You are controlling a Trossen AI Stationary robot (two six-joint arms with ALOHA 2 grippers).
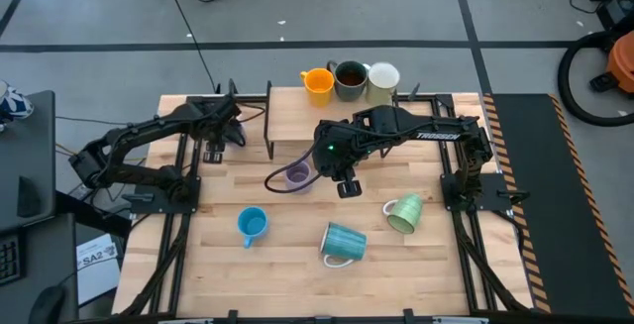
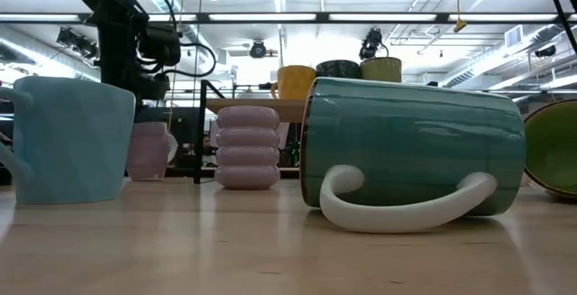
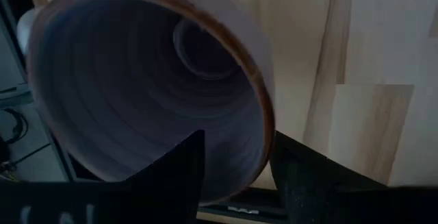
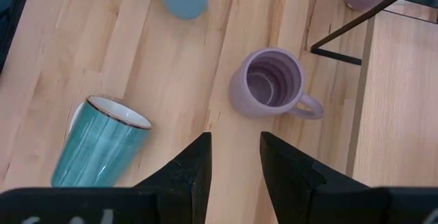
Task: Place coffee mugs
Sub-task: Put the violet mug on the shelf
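High view showed a raised wooden shelf (image 1: 297, 111) at the far side of the table (image 1: 287, 274), and three mugs already stood on it in a row: an orange mug (image 1: 318, 83), a dark brown mug (image 1: 350, 79) and a cream mug (image 1: 383, 80). So I judge that this part of the task was done, and the rest was not yet. Four mugs were on the table itself: an upright blue mug (image 1: 252, 225) at the near left, a teal mug (image 1: 343, 243) lying on its side in the near middle, a pale green mug (image 1: 403, 214) also lying, more to the right, and an upright lavender mug (image 1: 297, 175) in the middle, just in front of the shelf. The right gripper (image 1: 348, 187) hung above the table just to the right of this lavender mug, its fingers a little apart and holding nothing. The left gripper (image 1: 220, 138) was at the left end of the shelf; in the left wrist view its fingers were closing on the rim of a second lavender mug (image 3: 147, 80), one finger inside and one outside. In the low view this mug seemed to stand low at the shelf's left end. I think five mugs were still to be placed, counting the one at the left gripper.
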